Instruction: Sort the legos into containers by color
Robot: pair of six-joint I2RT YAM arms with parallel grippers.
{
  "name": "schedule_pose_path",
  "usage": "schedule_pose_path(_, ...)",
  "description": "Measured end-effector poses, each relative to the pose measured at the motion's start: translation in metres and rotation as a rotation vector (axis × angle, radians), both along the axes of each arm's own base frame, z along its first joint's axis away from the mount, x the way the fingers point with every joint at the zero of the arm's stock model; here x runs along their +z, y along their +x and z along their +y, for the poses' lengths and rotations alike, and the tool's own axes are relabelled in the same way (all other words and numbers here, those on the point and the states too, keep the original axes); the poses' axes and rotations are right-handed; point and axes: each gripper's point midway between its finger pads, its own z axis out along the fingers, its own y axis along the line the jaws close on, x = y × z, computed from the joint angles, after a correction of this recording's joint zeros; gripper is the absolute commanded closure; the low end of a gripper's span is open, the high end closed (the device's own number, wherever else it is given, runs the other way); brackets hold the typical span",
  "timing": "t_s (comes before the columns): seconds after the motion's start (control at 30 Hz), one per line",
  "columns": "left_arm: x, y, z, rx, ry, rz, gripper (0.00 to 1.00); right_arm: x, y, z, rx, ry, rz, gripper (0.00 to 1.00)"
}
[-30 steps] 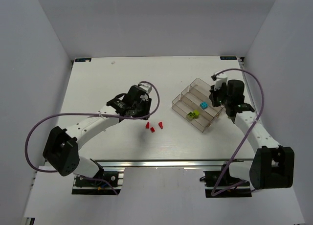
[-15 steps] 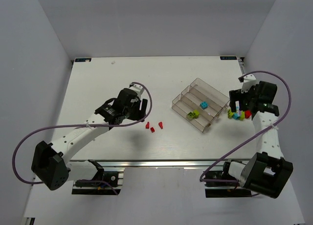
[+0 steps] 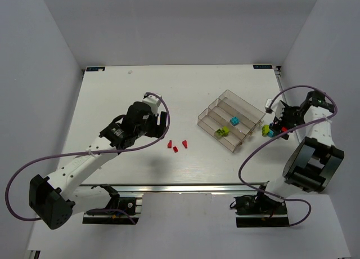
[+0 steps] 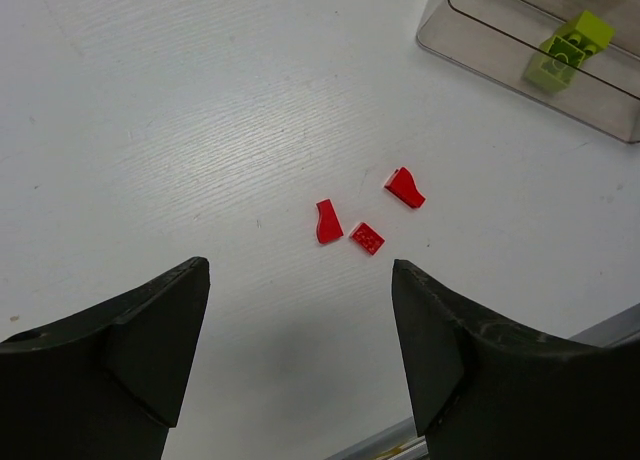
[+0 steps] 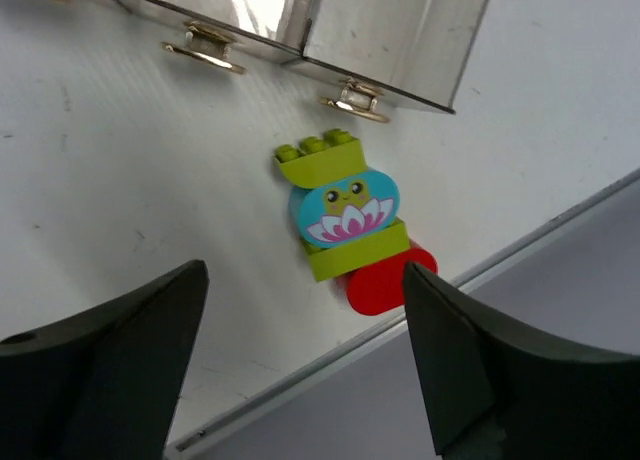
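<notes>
Near left pincer (image 4: 298,280), three red legos (image 4: 367,238)

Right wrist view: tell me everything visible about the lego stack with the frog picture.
The frog lego stack looks like glossy plastic: a yellow-green brick with three studs showing, a rounded cyan-blue block printed with a frog and a pink-white lily, another yellow-green brick, a rounded red piece last. It seems to lie on its side, print up, on the white table, just outside the clear tray's end wall. The open right gripper hangs above, not touching it.
</notes>
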Motion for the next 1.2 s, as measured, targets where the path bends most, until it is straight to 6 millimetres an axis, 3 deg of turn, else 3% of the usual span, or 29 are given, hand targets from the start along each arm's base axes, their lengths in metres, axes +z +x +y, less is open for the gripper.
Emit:
schedule_pose_path(0.13, -0.001, 0.000, 0.001, 0.002, 0.005, -0.001, 0.17, -0.004, 0.025, -0.020, 0.095, -0.054, -0.049, 0.11)
schedule_pose_path(0.3, -0.005, 0.002, 0.001, 0.003, 0.020, 0.006, 0.17, -0.021, 0.033, -0.038, 0.157, -0.093, -0.039, 0.11)
schedule_pose_path(0.6, -0.017, 0.003, 0.003, 0.008, 0.048, 0.028, 0.16, -0.041, 0.042, -0.054, 0.206, -0.076, -0.023, 0.11)
schedule_pose_path(0.9, -0.030, 0.004, 0.002, 0.009, 0.073, 0.059, 0.16, -0.060, 0.041, -0.058, 0.225, -0.042, 0.012, 0.11)
schedule_pose_path(1.2, -0.036, 0.005, 0.001, 0.006, 0.088, 0.073, 0.16, -0.066, 0.046, -0.076, 0.218, -0.095, 0.029, 0.12)
